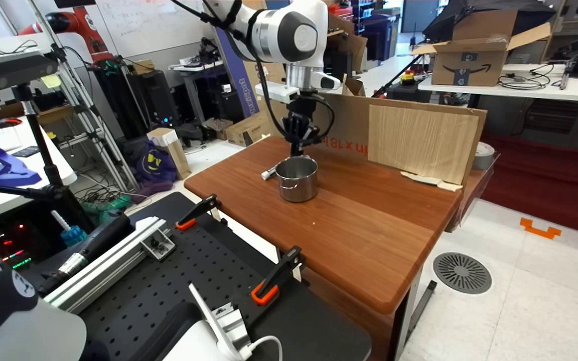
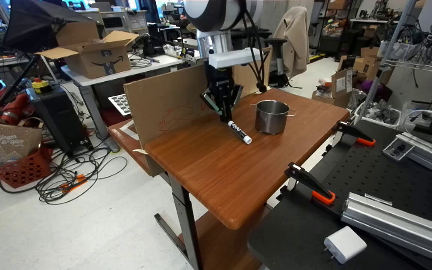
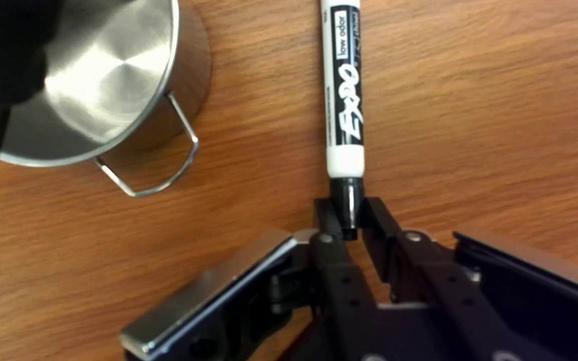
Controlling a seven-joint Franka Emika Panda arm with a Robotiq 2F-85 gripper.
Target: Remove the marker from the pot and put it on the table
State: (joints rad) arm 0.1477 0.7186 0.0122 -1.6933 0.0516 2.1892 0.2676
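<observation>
The marker [image 2: 240,132] is white and black with a black cap, and it is outside the pot. My gripper [image 3: 350,213] is shut on the marker's black cap end, with a fingertip on each side. The marker's body [image 3: 344,90] points away from the fingers over the table [image 3: 264,65]. I cannot tell whether its far end touches the table. The silvery pot [image 2: 270,119] stands upright on the table beside the marker, and its visible inside is bare. In an exterior view the pot [image 1: 296,183] hides part of the marker, whose white end [image 1: 268,174] shows beside it.
A cardboard panel [image 2: 174,101] stands along the table's back edge, with a wooden board [image 1: 422,143] on it. Black clamps with orange pads [image 1: 279,276] sit at the near edge, by the black perforated bench [image 1: 193,265]. The pot's wire handle [image 3: 168,183] juts toward my gripper.
</observation>
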